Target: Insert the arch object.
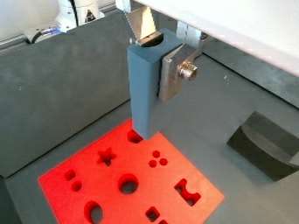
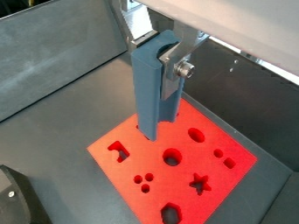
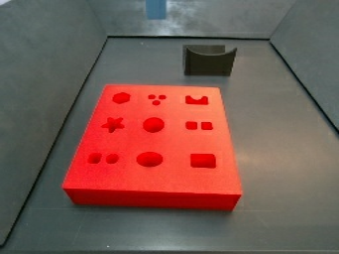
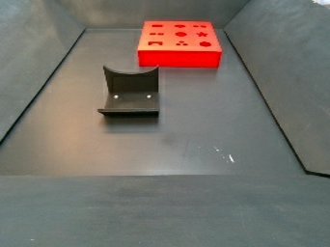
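The gripper (image 1: 159,52) is shut on the arch object (image 1: 142,96), a long blue-grey block with a semicircular groove along one side. It hangs upright between the silver fingers (image 1: 177,72) and also shows in a wrist view (image 2: 152,96), with the gripper (image 2: 159,51) around its upper end. Its lower end is raised above the edge of the red board (image 1: 117,188), also seen in a wrist view (image 2: 228,171). In a side view only the block's blue tip (image 3: 157,8) shows, above the board (image 3: 153,189). The arch-shaped hole (image 3: 201,99) is open.
The fixture (image 3: 209,60) stands on the dark floor beyond the red board, and also shows in a side view (image 4: 129,92) and in both wrist views (image 1: 268,144) (image 2: 17,197). The board (image 4: 180,56) has several other shaped holes. Grey walls enclose the floor.
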You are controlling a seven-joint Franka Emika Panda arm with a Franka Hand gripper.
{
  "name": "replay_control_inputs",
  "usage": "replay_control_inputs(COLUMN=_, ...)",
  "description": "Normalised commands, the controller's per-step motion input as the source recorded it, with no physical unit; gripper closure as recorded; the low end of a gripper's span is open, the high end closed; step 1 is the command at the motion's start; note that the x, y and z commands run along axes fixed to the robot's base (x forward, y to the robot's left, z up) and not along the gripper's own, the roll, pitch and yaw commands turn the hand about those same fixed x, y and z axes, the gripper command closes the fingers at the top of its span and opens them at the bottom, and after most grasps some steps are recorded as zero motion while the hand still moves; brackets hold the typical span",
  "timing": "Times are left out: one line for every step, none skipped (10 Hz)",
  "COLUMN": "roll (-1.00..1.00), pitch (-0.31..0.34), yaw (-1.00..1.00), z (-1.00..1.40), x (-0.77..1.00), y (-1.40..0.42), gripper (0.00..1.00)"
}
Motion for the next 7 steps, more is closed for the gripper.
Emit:
replay_control_inputs(roll=0.00, pitch=-0.097, yaw=-0.16, z=-0.42, x=0.12, y=0.00, gripper=1.00)
replay_control_inputs(roll=0.00, pitch=-0.193, yaw=-0.14, z=-0.73, x=0.30, y=0.02, gripper=1.00)
replay_control_inputs(roll=0.00, pitch=-0.213, yaw=-0.11, z=-0.69, x=0.34, y=0.07, gripper=1.00)
replay_control_inputs(roll=0.00, pitch=-0.220, yaw=-0.10, z=-0.66, x=0.38, y=0.09, gripper=1.00)
replay_control_inputs(roll=0.00, pitch=-0.226, yaw=-0.15, z=-0.64, x=0.41, y=0.10, gripper=1.00)
replay_control_inputs(roll=0.01, pitch=-0.213, yaw=-0.23, z=-0.65, x=0.48, y=0.14, gripper=1.00)
replay_control_inputs(roll=0.01, pitch=-0.194, yaw=-0.32, z=-0.70, x=0.52, y=0.19, gripper=1.00)
